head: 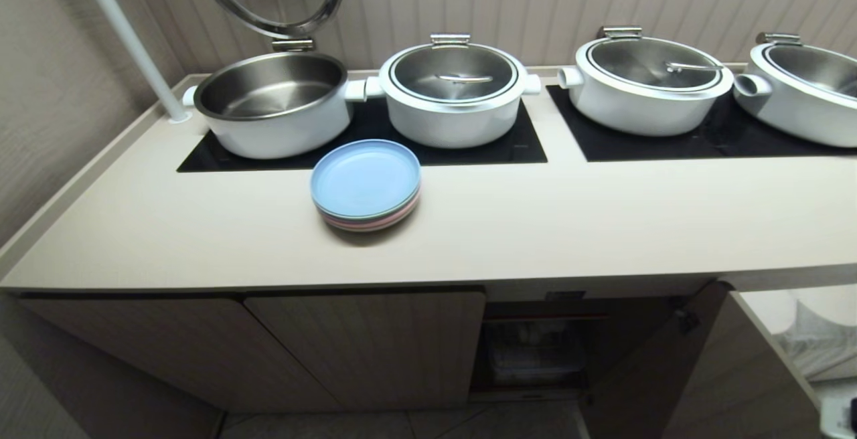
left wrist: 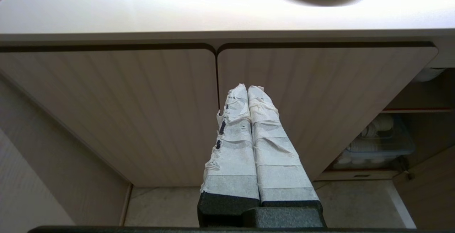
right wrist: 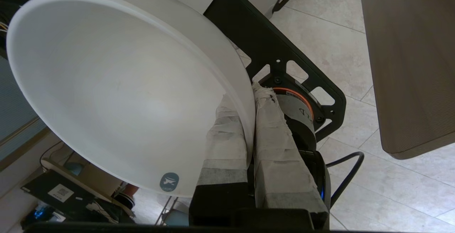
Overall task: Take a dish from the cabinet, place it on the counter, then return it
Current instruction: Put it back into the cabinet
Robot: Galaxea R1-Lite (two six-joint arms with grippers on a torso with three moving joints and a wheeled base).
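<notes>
**White bowl pinched at the rim, away from the counter**

Across the middle of the head view, the long cream counter (head: pixel 535 225), with black glass panels and large white pots (head: pixel 455 91) behind. Left of centre on it, a stack of pastel plates (head: pixel 365 185). Below, in the lower right of that view, the cabinet (head: pixel 535 345) standing open, a clear container dimly visible on its shelf; the neighbouring ribbed doors (head: pixel 365 345) closed.

Filling the upper left of the right wrist view, the dish (right wrist: pixel 117 87): white, deep, glossy ceramic, seen over tiled floor (right wrist: pixel 355 176). Not on the counter and not on the shelf.

At the lower centre of the same view, the right gripper (right wrist: pixel 250 115) clamped on the dish wall, one taped finger inside, one outside, right at the rim. Probably stiff and moderately heavy for such a thin edge hold; smooth glaze likely slippery against tape, and brittle if knocked on the counter edge. Safest hold: deep over the rim, wall well between the pads, bowl kept from tipping.

In the centre of the left wrist view, the left gripper (left wrist: pixel 247 91) idle before the closed doors, taped fingers pressed together on nothing.
</notes>
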